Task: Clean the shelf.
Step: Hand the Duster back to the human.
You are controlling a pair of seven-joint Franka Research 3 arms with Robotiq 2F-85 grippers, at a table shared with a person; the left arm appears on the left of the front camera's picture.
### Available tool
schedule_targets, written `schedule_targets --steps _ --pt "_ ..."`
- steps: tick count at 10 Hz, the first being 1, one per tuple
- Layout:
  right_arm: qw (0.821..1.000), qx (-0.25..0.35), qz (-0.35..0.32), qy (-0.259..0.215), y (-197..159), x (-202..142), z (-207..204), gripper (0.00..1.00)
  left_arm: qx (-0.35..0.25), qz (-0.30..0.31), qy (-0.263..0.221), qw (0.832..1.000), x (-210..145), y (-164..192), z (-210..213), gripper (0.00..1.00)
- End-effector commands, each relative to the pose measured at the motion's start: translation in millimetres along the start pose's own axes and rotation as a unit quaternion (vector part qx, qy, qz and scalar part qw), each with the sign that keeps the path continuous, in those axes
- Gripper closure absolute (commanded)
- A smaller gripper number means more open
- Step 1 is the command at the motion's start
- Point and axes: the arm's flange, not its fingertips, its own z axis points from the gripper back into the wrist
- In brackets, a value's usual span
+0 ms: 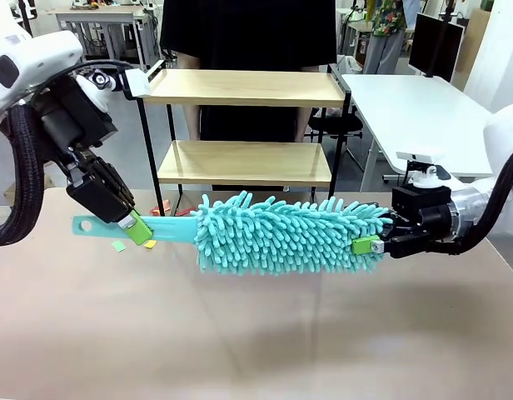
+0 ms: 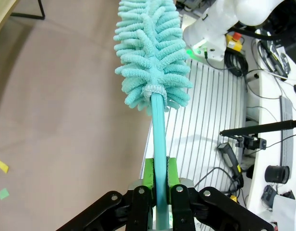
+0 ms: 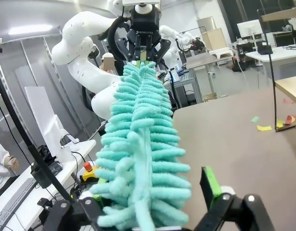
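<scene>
One legible word, "ROBOTIQ", sat on the left gripper [image 3: 143, 57] at top centre of the right wrist view. Left gripper [image 1: 136, 228] was clamped on the teal duster [image 1: 281, 233] handle; right gripper [image 1: 375, 242] stood spread around its fluffy tip. Shelf [image 1: 244, 125] stood upper centre, its legs partly hidden behind the duster. Paper scraps [image 1: 119, 246] lay lower left.

Left gripper [image 1: 138, 229]: angled downward, jaws clamped. Right gripper [image 1: 371, 240]: horizontal, jaws spread wide, facing the left gripper.
</scene>
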Motion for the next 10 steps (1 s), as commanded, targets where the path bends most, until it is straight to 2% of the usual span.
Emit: schedule_targets --steps 1,2,3,4,10 --pt "1.0 0.003 0.027 -0.003 24.9 -9.2 -3.3 0.6 0.003 0.002 0.0 1.0 -0.8 -2.2 3.7 0.87" --pt "1.0 0.0 0.031 -0.004 25.5 -8.2 -2.2 1.0 0.003 0.002 0.0 1.0 -0.8 -2.2 3.7 0.87" --pt "0.999 0.001 0.035 -0.007 26.3 -7.5 -1.9 0.64 0.003 0.002 0.0 1.0 -0.8 -2.2 3.7 0.87" --pt "0.999 0.005 0.035 -0.01 26.5 -6.8 -1.9 1.0 0.003 0.002 0.0 1.0 -0.8 -2.2 3.7 0.87" --pt "0.998 0.033 0.049 -0.015 30.2 -3.6 -1.7 1.0 0.003 0.002 0.0 1.0 -0.8 -2.2 3.7 0.87"
